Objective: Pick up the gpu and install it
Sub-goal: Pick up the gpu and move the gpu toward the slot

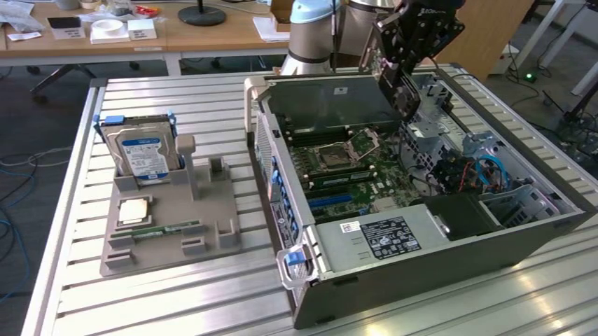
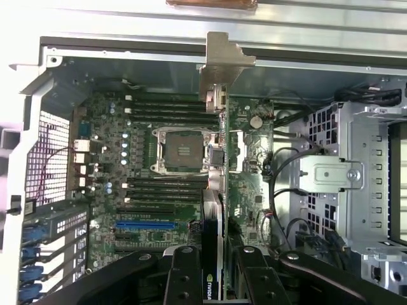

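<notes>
My gripper hangs over the back of the open computer case, shut on the gpu. The card points down into the case, above the motherboard and apart from it. In the wrist view the gpu is edge-on between the two black fingers, and its silver end bracket is at the far end near the case's rear wall. The gripper clamps the card's black side. A blue expansion slot lies on the board, off to one side of the card.
A grey parts holder stands on the slatted metal table at the exterior view's left. It carries a hard drive, a CPU chip and a RAM stick. Drive cages and cables crowd the case's right side.
</notes>
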`<state>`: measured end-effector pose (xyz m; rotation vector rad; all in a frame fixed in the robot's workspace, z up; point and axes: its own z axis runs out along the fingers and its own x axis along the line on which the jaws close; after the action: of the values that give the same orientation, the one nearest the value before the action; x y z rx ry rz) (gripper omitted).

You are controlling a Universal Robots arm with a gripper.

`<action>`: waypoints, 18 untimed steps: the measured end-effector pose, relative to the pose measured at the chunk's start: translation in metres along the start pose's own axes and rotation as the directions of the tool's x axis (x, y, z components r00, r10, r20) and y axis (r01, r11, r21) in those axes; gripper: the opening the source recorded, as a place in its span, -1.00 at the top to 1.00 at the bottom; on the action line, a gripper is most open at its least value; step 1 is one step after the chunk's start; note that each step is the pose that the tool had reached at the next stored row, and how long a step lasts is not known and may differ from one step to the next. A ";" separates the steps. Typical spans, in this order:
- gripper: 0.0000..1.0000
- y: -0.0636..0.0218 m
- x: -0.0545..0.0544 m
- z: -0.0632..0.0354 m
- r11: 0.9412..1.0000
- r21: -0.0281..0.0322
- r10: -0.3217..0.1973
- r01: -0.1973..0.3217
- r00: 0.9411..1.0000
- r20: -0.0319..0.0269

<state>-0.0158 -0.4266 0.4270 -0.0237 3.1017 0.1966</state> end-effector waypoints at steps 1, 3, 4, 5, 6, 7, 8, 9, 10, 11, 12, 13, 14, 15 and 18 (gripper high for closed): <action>0.48 0.0000 -0.001 0.0001 1.000 0.000 0.000 0.000 1.000 0.000; 0.48 0.0000 -0.004 0.0001 1.000 0.000 0.000 0.000 1.000 0.000; 0.48 0.0000 -0.005 0.0002 1.000 0.000 -0.001 0.001 1.000 0.000; 0.48 0.0001 -0.006 0.0002 1.000 0.000 -0.001 0.001 1.000 0.000; 0.48 0.0001 -0.008 0.0003 1.000 0.000 -0.001 0.001 1.000 0.000; 0.48 0.0002 -0.009 0.0003 1.000 0.000 -0.001 0.001 1.000 0.000; 0.48 0.0002 -0.010 0.0004 1.000 0.000 -0.001 0.001 1.000 0.000; 0.48 0.0002 -0.011 0.0004 1.000 0.000 -0.001 0.001 1.000 0.000; 0.48 0.0002 -0.012 0.0004 1.000 0.000 -0.001 0.001 1.000 0.000; 0.48 0.0003 -0.013 0.0005 1.000 0.000 -0.001 0.001 1.000 0.000; 0.48 0.0003 -0.014 0.0005 1.000 0.000 -0.001 0.001 1.000 0.000; 0.48 0.0003 -0.015 0.0006 1.000 0.000 -0.001 0.001 1.000 0.000; 0.48 0.0003 -0.017 0.0006 1.000 0.000 -0.001 0.001 1.000 0.000; 0.48 0.0003 -0.019 0.0007 1.000 0.000 -0.002 0.002 1.000 0.000; 0.48 0.0002 -0.025 0.0009 1.000 0.000 -0.002 0.002 1.000 0.000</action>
<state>0.0096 -0.4260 0.4270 -0.0273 3.1019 0.1968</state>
